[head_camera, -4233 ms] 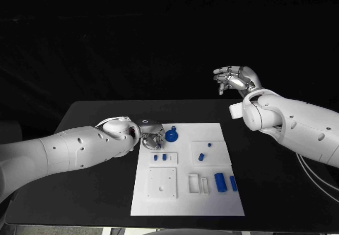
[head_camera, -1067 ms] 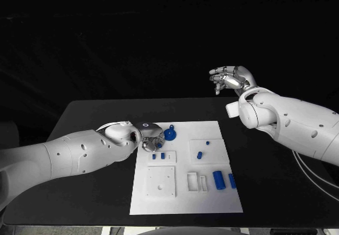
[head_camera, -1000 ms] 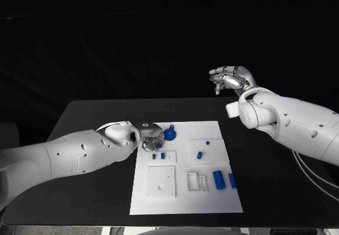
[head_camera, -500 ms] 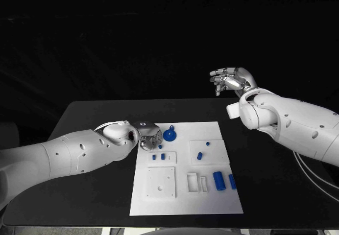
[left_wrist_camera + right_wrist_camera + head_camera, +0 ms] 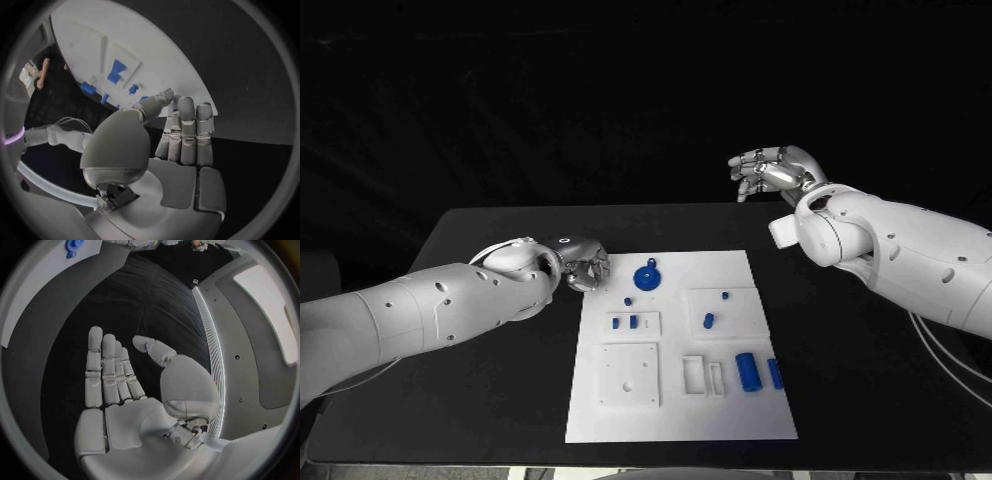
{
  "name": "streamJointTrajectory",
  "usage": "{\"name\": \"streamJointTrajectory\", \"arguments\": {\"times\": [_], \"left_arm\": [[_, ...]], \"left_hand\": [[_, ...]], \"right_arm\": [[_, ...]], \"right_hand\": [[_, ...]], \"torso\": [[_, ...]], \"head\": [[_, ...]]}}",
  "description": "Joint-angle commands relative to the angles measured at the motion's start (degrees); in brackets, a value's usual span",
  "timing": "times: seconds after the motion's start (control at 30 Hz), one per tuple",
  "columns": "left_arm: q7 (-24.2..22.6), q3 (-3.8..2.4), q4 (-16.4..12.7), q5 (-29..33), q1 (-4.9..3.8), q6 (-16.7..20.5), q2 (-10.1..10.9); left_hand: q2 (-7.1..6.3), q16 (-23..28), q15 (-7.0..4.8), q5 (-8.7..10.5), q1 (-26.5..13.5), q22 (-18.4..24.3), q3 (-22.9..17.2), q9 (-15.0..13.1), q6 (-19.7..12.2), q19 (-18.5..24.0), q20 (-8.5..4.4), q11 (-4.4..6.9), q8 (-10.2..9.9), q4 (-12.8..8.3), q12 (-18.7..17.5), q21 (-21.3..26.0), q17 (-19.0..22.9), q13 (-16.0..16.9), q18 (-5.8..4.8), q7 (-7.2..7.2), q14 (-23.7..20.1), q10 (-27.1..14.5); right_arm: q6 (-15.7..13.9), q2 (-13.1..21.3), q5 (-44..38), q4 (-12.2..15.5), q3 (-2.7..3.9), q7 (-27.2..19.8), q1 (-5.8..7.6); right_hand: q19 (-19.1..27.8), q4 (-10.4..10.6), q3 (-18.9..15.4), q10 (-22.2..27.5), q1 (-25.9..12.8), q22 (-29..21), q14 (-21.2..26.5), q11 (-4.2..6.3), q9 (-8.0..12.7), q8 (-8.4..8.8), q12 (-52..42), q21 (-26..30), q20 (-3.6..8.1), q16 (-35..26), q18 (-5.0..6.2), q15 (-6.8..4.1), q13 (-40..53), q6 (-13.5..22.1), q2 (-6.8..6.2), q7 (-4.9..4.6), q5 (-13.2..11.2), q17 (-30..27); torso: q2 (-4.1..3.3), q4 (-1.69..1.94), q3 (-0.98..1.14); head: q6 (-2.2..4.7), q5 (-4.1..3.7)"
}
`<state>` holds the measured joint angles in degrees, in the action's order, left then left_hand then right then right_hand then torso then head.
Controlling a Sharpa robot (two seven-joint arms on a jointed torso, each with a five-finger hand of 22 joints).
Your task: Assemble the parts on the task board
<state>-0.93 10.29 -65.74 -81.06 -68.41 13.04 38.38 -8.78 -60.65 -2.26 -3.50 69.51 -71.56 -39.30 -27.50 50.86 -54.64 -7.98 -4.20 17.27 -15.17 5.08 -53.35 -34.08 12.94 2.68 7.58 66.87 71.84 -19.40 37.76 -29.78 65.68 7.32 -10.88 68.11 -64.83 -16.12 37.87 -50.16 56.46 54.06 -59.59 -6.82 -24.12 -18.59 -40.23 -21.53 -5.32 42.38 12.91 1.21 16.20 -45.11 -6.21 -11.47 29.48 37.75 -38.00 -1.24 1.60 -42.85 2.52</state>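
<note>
The white task board [image 5: 682,400] lies mid-table. Near its far edge lies a round blue part with a handle [image 5: 646,276], with a tiny blue piece [image 5: 627,300] just in front of it. Two short blue pegs [image 5: 625,322] stand in a small plate, another blue piece [image 5: 708,321] sits in the plate to their right, and two blue cylinders [image 5: 759,372] lie nearer me. My left hand [image 5: 581,265] hovers off the board's far left corner; its fingers [image 5: 187,130] are partly curled and hold nothing. My right hand [image 5: 769,172] is raised beyond the table's far right, palm flat and empty [image 5: 125,390].
A white square plate [image 5: 629,374] and a narrow white frame [image 5: 697,372] sit on the board's near half. Bare black table [image 5: 473,380] lies on both sides of the board. My left forearm [image 5: 416,315] crosses the table's left part.
My left hand has pulled back from the board's far left area to just off its corner. The round blue part now lies fully uncovered. My right hand has sunk slightly.
</note>
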Motion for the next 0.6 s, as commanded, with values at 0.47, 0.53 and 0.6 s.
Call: {"name": "streamJointTrajectory", "arguments": {"times": [0.47,0.53,0.6], "left_arm": [[-9.4,-2.95,-5.2,49.0,-2.60,-0.7,7.0],[-10.0,-2.93,-5.7,51.9,-2.59,-0.9,7.4],[-10.9,-2.93,-6.5,55.0,-2.58,-1.1,7.9]], "left_hand": [[-0.28,2.8,0.50,0.50,-7.0,0.8,3.4,-0.2,-0.6,1.0,0.82,-0.41,0.7,4.4,0.0,2.0,1.2,0.2,2.66,1.73,-0.8,-0.4],[-0.83,2.9,0.55,0.23,-8.3,0.8,4.3,-0.1,-0.8,1.1,0.92,-0.45,0.5,5.0,0.0,2.0,1.2,0.2,2.54,1.88,-0.8,-0.3],[-1.14,2.9,0.49,0.73,-9.4,0.7,5.3,-0.1,-1.2,1.2,0.84,-0.40,0.4,5.2,0.0,2.0,1.2,0.3,2.61,1.97,-0.8,-0.3]], "right_arm": [[15.0,1.9,-34.3,-1.3,-2.07,4.4,-0.01],[14.2,2.3,-38.4,-0.8,-2.82,5.1,-0.01],[13.5,2.8,-43.0,0.6,-3.61,6.0,-0.01]], "right_hand": [[-6.1,-0.6,-4.2,-11.0,6.9,-8.1,-7.5,0.11,-0.8,-2.19,21.0,5.1,0.54,-9.4,2.09,-0.32,-8.0,-2.5,-0.76,0.79,-11.2,-0.7],[-9.1,-0.8,-5.2,-12.0,7.4,-6.7,-10.3,0.79,-0.7,-2.12,20.9,2.8,1.91,-7.3,2.09,-1.27,-7.8,-2.5,-1.56,0.75,-11.3,0.8],[-9.9,-0.7,-5.6,-12.4,7.6,-6.0,-10.8,0.98,-0.7,-2.13,21.1,1.9,2.54,-6.5,2.09,-1.65,-7.7,-2.7,-1.48,0.81,-11.2,1.9]], "torso": [[0.78,0.00,0.26],[0.97,0.01,0.32],[1.18,0.00,0.35]], "head": [[0.79,-0.64],[0.77,-0.58],[0.73,-0.56]]}}
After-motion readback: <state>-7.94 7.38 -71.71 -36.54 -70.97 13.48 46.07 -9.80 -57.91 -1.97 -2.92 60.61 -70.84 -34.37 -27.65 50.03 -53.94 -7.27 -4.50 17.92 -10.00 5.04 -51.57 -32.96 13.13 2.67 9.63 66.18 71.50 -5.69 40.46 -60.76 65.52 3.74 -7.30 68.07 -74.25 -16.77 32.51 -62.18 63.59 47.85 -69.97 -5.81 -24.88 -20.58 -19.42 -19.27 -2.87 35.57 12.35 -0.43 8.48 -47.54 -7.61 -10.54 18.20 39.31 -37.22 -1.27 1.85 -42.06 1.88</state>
